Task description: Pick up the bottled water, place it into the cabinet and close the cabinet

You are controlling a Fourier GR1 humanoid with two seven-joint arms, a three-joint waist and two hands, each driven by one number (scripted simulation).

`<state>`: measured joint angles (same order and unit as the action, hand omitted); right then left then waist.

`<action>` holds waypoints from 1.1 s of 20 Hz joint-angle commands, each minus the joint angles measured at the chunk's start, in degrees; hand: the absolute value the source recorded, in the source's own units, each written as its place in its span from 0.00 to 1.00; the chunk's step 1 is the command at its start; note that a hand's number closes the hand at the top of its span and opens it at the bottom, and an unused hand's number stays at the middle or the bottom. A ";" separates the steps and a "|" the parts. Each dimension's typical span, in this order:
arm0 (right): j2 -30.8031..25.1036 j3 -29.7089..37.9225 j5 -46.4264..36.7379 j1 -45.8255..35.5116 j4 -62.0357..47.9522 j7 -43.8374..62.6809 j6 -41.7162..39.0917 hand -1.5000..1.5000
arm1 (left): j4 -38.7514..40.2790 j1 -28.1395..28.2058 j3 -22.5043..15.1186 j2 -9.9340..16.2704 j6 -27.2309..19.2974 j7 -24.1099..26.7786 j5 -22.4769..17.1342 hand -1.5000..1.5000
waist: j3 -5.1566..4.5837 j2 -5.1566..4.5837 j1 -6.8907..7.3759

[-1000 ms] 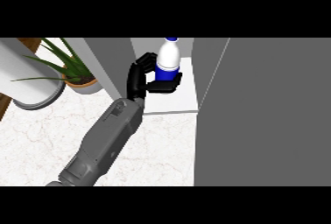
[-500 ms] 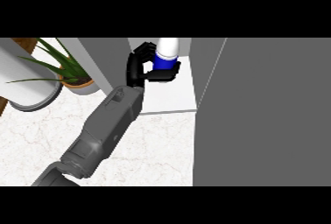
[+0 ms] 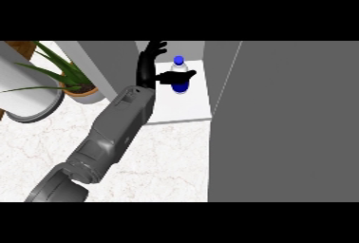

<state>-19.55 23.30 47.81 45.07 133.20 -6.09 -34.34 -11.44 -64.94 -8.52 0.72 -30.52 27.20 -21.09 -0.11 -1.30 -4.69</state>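
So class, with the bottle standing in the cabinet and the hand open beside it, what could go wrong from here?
1. The left hand's thumb lies across the bottled water, so pulling back sideways could tip the upright bottle on the shelf.
2. The forearm crosses the shelf's front edge; swinging the cabinet door shut before it is clear would likely strike the arm.
3. The potted plant is close on the arm's outer side, so a wide withdrawal might brush its leaves.

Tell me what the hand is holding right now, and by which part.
Nothing. The left hand is open, fingers straight, beside the bottled water standing on the cabinet shelf; only its thumb crosses the bottle.
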 commanded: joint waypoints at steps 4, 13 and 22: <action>1.65 -0.25 1.03 2.69 6.17 1.31 -0.01 0.00 | 3.61 -3.68 1.00 1.16 0.37 -1.02 0.37 0.00 | 0.01 0.10 -0.28; -0.83 4.08 2.84 0.11 3.79 0.47 -0.13 0.00 | -0.54 -2.19 3.65 -0.70 5.95 10.65 -1.60 0.00 | 0.01 0.40 0.31; -0.53 0.78 0.77 -2.26 8.40 5.26 4.33 0.00 | -5.02 0.72 0.37 -0.71 8.48 11.40 -6.85 0.00 | 0.02 0.86 0.63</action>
<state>-20.43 23.27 48.73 40.95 133.22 -3.62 -31.84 -14.50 -66.13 -7.05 0.05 -22.96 37.45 -25.52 -0.09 -0.67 -3.84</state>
